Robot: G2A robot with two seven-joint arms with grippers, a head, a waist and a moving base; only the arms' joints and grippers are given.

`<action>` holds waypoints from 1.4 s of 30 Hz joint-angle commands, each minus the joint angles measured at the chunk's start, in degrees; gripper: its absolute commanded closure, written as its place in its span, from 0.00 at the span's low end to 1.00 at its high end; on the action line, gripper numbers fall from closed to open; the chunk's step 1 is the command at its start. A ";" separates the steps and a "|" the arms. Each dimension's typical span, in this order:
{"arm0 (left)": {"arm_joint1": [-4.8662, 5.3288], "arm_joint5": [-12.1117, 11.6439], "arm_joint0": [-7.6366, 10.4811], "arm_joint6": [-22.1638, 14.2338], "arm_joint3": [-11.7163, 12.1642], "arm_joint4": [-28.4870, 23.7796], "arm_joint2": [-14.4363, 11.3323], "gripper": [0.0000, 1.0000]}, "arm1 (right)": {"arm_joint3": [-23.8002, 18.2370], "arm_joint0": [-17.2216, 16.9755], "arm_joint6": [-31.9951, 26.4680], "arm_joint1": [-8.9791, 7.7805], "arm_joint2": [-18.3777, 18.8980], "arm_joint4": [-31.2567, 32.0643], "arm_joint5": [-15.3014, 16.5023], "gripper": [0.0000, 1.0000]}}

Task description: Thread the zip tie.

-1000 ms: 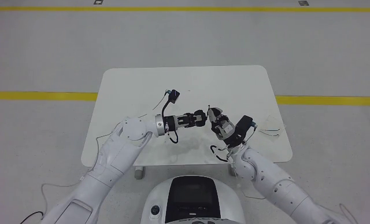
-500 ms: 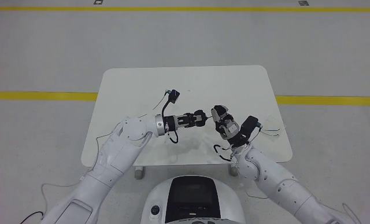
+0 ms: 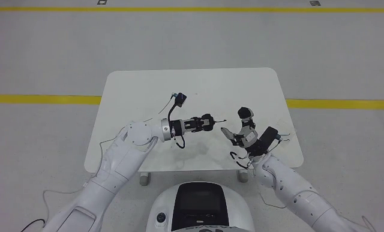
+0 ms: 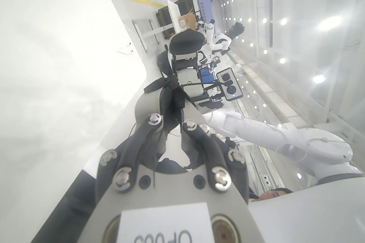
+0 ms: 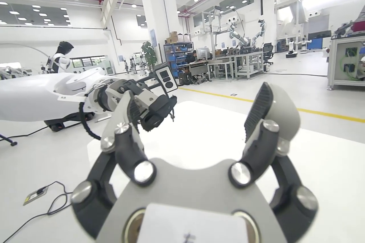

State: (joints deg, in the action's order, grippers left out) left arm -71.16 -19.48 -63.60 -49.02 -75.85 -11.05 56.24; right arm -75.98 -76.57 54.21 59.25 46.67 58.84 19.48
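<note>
The right claw (image 3: 236,123) has drawn back from the left claw (image 3: 207,121) and now hangs released, jaws wide, apart from it over the desk (image 3: 180,88). The zip tie (image 4: 170,83) stays clenched in the left claw, tip poking out. Probably the threading is done, or a regrasp is coming.

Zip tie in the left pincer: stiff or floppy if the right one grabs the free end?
Probably springy, not limp: the zip tie sticks out past the left pincer without drooping. Likely very light, being so thin. Its narrow tail may twist when pinched.
</note>
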 commanded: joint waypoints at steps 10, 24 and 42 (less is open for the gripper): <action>-0.12 0.92 -0.70 2.61 -0.78 -1.83 0.03 1.00 | -0.34 -0.40 -0.94 0.04 0.70 1.27 -2.68 0.00; 0.02 13.94 -3.75 2.13 -4.46 -22.96 2.39 1.00 | 1.55 -3.15 11.41 0.38 4.23 18.47 -17.12 0.00; -0.29 18.45 -5.59 -1.35 -7.46 -33.27 0.89 1.00 | 1.27 -3.01 12.65 1.65 4.67 26.06 -28.75 0.00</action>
State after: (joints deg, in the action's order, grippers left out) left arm -71.42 -1.57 -69.06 -50.05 -83.26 -43.15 57.21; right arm -74.86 -79.68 66.75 60.78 51.39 84.11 -8.14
